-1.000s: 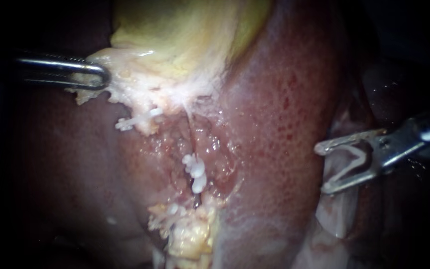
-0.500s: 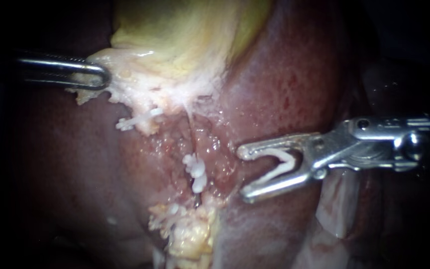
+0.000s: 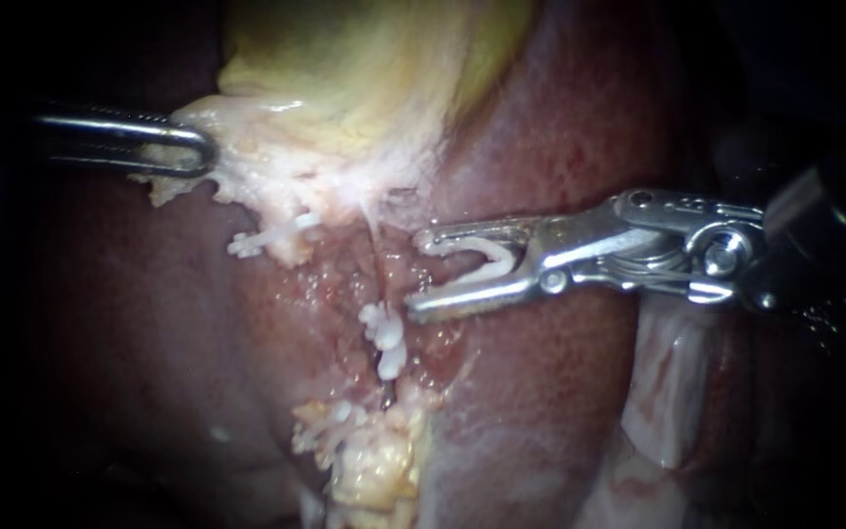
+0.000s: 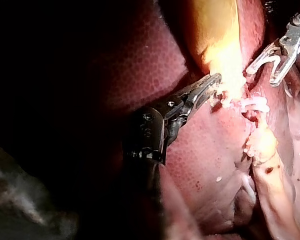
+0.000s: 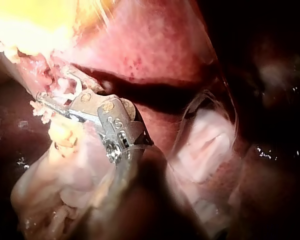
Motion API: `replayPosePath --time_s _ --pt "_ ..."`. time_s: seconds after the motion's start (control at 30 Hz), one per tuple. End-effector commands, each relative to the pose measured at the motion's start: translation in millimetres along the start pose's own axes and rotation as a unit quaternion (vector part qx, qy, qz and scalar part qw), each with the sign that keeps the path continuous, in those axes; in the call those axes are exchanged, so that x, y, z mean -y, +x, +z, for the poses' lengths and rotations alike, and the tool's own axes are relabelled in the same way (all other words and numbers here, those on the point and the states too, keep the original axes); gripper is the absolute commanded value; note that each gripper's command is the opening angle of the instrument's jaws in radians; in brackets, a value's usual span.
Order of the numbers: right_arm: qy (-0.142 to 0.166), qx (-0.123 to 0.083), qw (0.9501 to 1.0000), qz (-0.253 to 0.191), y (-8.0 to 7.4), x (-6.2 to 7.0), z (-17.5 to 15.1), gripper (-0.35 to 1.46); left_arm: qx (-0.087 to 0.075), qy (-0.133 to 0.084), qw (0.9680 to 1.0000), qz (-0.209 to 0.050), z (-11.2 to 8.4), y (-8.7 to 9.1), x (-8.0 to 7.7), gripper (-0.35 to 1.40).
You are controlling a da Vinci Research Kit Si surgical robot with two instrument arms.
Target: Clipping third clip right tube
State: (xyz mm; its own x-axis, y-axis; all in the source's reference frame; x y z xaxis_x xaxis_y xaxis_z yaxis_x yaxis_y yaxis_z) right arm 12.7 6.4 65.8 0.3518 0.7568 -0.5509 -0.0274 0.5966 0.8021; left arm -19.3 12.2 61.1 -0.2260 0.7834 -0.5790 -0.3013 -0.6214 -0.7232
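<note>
Since half a second earlier the right tool, the jawed end of my right instrument, had travelled across the liver's raised ridge, up and toward the dissected hollow in the middle. Its jaws stood wide apart with the loaded clip seated between them and touching both. The jaw tips lay just beside the right tube on its right, not yet astride it.

The right tube ran as a thin strand down the hollow from the gallbladder. The two clips already on it sat just below the lower jaw tip, close enough to crowd that jaw. Below them a fatty clump lay at the hollow's lower end. A separate left clip stuck out from the pale fringe under the gallbladder, well apart from the right tool.

The left tool had not shifted. Its jaws were clamped on the outer end of that pale fringe, near the liver's left edge.

In the left wrist view the left tool gripped the fringe, and the right tool showed ahead of it with the loaded clip in its open mouth. In the right wrist view the right tool's tips were half hidden against raw tissue.
</note>
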Motion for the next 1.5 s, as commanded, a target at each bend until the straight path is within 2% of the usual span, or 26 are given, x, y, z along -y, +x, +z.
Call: replayPosePath --time_s 0.03,0.13,0.33,0.57,0.8,0.97,1.13,1.3,1.5 --pt "0.0 -0.001 1.0 0.001 -0.2 -0.3 0.2 0.43 0.0 0.0 1.0 0.0 0.0 0.0 0.0 -0.35" --pt "0.001 -0.008 0.9999 0.011 -0.6 -1.1 0.9 0.43 0.0 0.0 1.0 0.0 0.0 0.0 0.0 -0.35" --pt "0.009 -0.036 0.9983 0.045 -0.7 -2.1 2.3 0.43 0.0 0.0 1.0 0.0 0.0 0.0 0.0 -0.35" --pt "0.017 -0.062 0.996 0.062 -0.5 -2.4 4.3 0.43 0.0 0.0 1.0 0.0 0.0 0.0 0.0 -0.35" --pt "0.032 -0.074 0.9943 0.069 -0.3 -2.6 5.9 0.44 0.0 0.0 1.0 0.0 0.1 0.0 0.0 -0.35" --pt "0.065 -0.093 0.9912 0.069 -0.2 -1.8 6.4 0.45 0.0 0.0 1.0 0.0 0.1 0.0 0.0 -0.35" --pt "0.09 -0.097 0.9891 0.065 0.1 -0.2 6.7 0.45 0.0 0.0 1.0 0.0 0.1 0.0 0.0 -0.35" --pt "0.115 -0.098 0.9865 0.063 1.1 1.3 6.7 0.45 0.0 0.0 1.0 0.0 0.1 0.0 0.0 -0.35" --pt "0.122 -0.099 0.9854 0.065 2.2 1.9 6.4 0.42 0.0 0.0 1.0 0.0 0.1 0.0 0.0 -0.35"
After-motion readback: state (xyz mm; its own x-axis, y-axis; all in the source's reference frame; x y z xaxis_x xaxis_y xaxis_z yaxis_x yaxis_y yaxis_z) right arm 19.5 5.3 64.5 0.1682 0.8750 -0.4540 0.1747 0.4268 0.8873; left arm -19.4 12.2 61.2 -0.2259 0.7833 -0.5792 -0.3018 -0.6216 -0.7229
